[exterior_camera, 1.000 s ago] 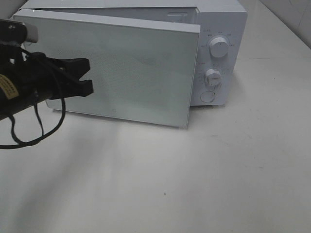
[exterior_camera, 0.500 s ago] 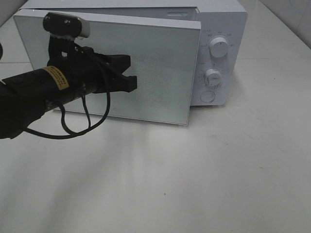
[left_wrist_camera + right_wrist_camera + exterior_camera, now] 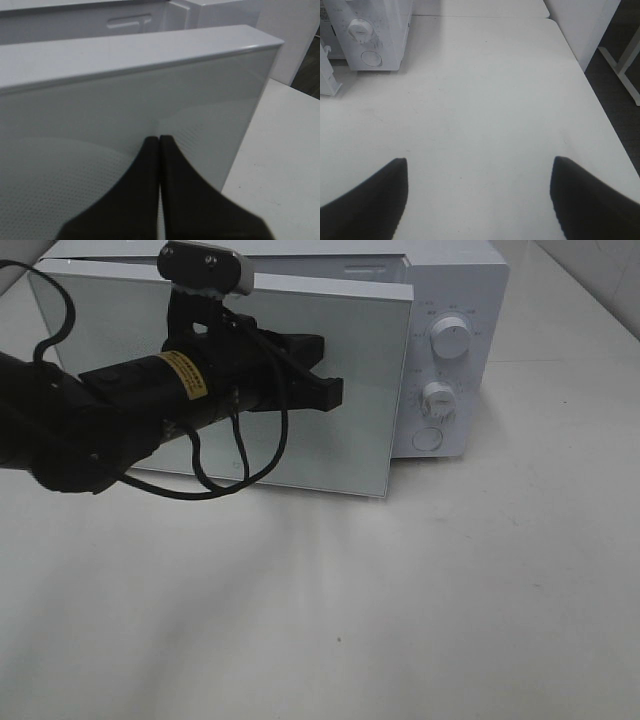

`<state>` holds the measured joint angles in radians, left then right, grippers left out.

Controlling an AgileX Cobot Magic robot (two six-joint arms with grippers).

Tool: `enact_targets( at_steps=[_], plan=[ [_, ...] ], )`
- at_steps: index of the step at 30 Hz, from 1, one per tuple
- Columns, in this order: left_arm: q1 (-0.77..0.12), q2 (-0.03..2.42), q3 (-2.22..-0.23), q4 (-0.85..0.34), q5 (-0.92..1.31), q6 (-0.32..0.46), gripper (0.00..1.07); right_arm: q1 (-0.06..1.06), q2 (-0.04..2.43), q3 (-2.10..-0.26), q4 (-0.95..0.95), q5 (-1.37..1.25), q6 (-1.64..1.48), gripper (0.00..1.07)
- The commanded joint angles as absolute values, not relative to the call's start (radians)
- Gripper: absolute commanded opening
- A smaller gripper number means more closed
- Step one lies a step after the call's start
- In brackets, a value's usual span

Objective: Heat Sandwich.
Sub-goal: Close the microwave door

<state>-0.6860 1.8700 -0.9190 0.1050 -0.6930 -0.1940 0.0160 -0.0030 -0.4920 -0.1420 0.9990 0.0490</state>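
Meeting tip to tip, left gripper (image 3: 332, 392) grips nothing, its tips at the glass front of the ajar microwave door (image 3: 340, 455) | left arm stretched level across that door | right gripper (image 3: 480, 162) spread wide, empty, above tabletop (image 3: 485, 90) | sandwich not in view

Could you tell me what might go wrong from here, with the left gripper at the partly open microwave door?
The shut left gripper points at the glossy door and could slip when pushing. Nothing braces the microwave, the right gripper hanging open over the table, so a push may slide it. The sandwich is not in view; whether it is inside cannot be told.
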Motion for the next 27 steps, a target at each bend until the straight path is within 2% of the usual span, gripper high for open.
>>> enact_targets(
  at_steps=[1, 27],
  plan=[
    [-0.700, 1.888, -0.963, 0.086, -0.682, -0.192, 0.00, 0.011, -0.032, -0.493, -0.143, 0.993, 0.039, 0.75],
    [-0.699, 2.040, -1.225, 0.083, -0.544, -0.191, 0.00, 0.011, -0.032, -0.493, -0.143, 0.993, 0.039, 0.75]
  ],
)
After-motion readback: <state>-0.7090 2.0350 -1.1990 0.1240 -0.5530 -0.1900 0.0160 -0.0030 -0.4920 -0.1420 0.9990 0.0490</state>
